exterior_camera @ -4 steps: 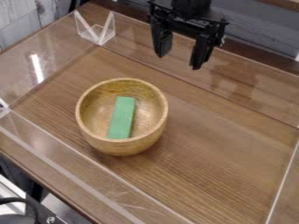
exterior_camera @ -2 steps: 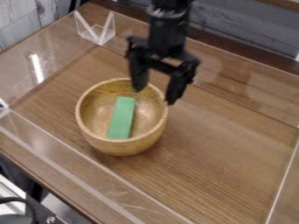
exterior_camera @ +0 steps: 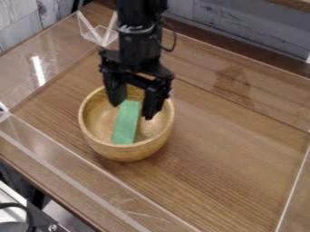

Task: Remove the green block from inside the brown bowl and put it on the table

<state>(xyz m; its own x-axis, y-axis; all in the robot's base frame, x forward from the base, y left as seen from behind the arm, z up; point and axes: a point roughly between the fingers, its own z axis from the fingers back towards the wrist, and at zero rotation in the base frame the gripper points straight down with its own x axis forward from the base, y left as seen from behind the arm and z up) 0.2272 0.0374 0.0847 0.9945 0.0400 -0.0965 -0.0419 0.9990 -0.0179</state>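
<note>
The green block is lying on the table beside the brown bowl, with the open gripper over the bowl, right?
Not quite: the camera view shows the green block lying inside the brown bowl, not on the table beside it. The open gripper is over the bowl, as you say.

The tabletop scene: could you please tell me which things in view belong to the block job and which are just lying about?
For the job:
- green block
- brown bowl
- table
- gripper

Just there:
- black cable
</note>
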